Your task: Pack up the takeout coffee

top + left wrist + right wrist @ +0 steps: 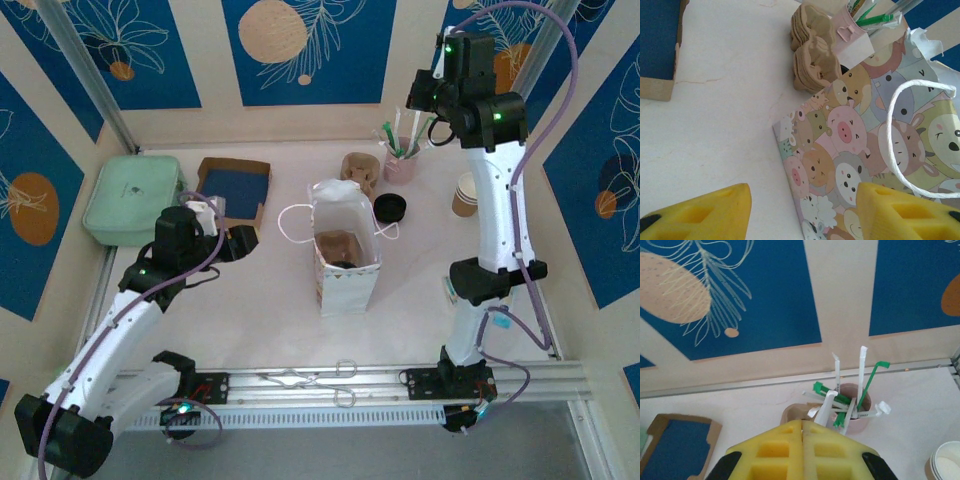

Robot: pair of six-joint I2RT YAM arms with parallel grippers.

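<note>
A paper gift bag (345,262) printed with cartoon animals (865,135) stands open in the middle of the table. Down in its mouth sits a brown moulded carrier (338,244) with a dark round top (345,265) beside it. I cannot tell whether that top is the takeout coffee. My left gripper (245,243) is well above the table at the bag's left side. It is open (802,212), with nothing between its yellow fingers (705,215). My right gripper (420,98) hangs high over the back right, shut (803,440) and empty, above a pink cup of straws (855,412).
A loose black lid (390,207) lies right of the bag. Kraft cups (466,195) are stacked at the far right. Pulp carriers (360,172) are stacked beside the pink straw cup (400,162). A green container (130,197) and a blue-lined cardboard box (235,185) sit at the back left.
</note>
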